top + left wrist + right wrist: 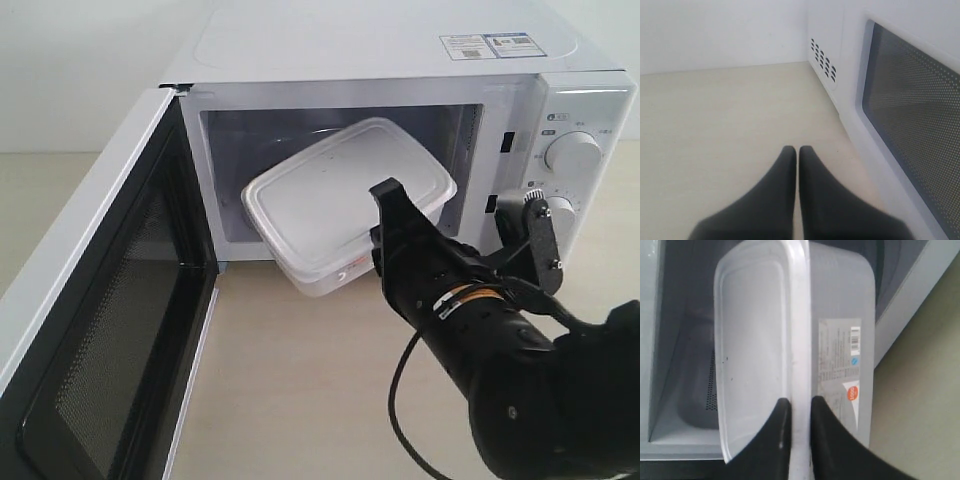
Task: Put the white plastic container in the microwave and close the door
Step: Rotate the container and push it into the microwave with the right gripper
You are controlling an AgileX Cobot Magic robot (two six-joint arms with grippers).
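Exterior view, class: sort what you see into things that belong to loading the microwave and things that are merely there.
Belongs to the job:
white plastic container; microwave; its open door; right gripper, clamped on the container's rim.

Merely there:
sticker on the microwave's top; dials; black cable; table; left gripper, shut and empty.

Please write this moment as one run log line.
phase: insert | right gripper: shut on white plastic container rim | pose: tilted, partly inside microwave | door: open | left gripper: shut, empty
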